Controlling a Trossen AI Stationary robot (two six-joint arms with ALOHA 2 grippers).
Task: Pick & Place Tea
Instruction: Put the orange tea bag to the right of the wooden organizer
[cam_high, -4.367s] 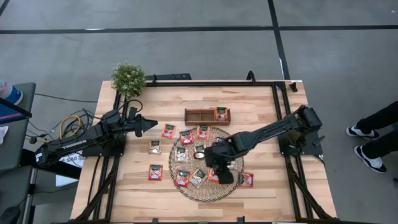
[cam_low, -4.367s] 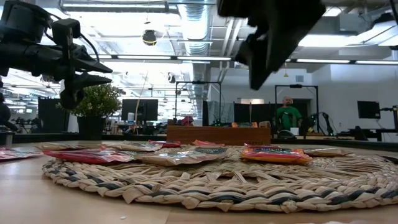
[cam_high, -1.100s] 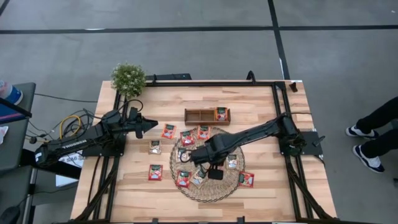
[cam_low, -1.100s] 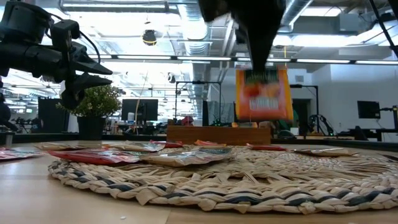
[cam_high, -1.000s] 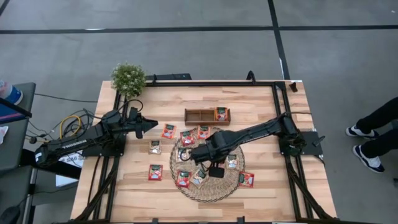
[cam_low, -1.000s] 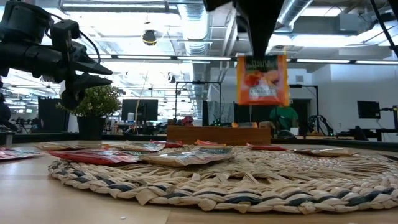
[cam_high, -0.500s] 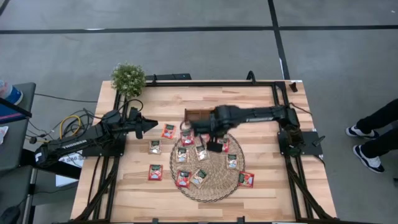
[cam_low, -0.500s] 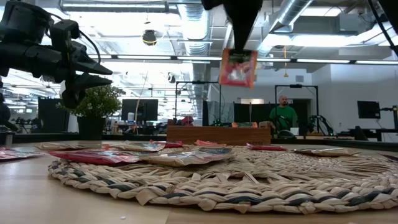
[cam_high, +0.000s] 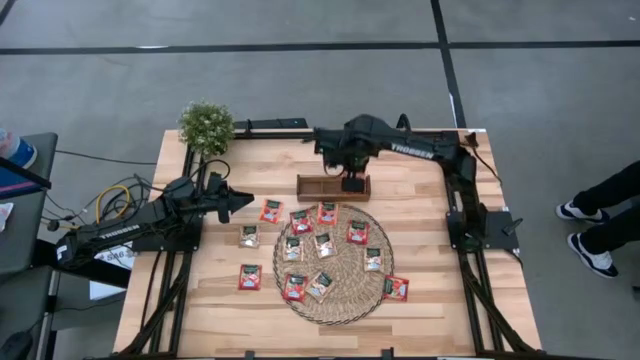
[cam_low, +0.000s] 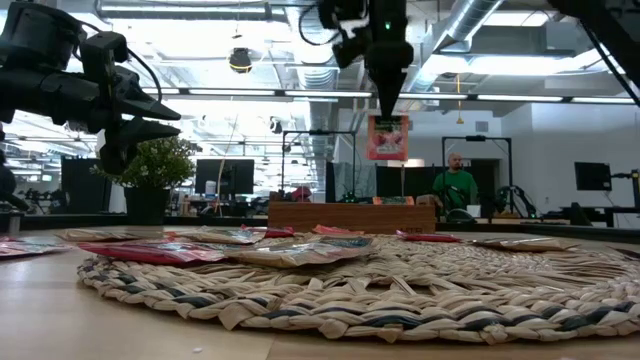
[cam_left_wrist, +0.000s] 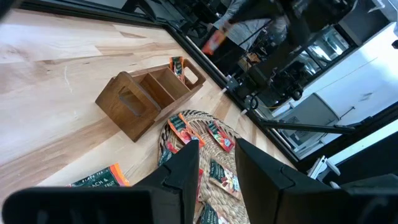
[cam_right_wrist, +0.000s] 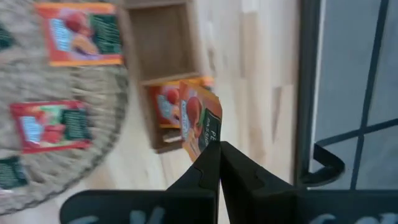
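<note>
I had the right hand clamped on a red-orange tea sachet, hanging above the wooden tray near the bench's far edge. My left hand waited at the bench's left side, fingers slightly apart and empty.

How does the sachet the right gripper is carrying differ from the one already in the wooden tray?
The carried sachet hangs upright in the air, pinched at its edge by the shut right gripper; the stored sachet stands inside the wooden tray, in an end compartment, touching no gripper. The carried sachet is partly hidden by the gripper's fingers; the tray's wall hides part of the stored sachet. Both are red-orange with a dark green band.
</note>
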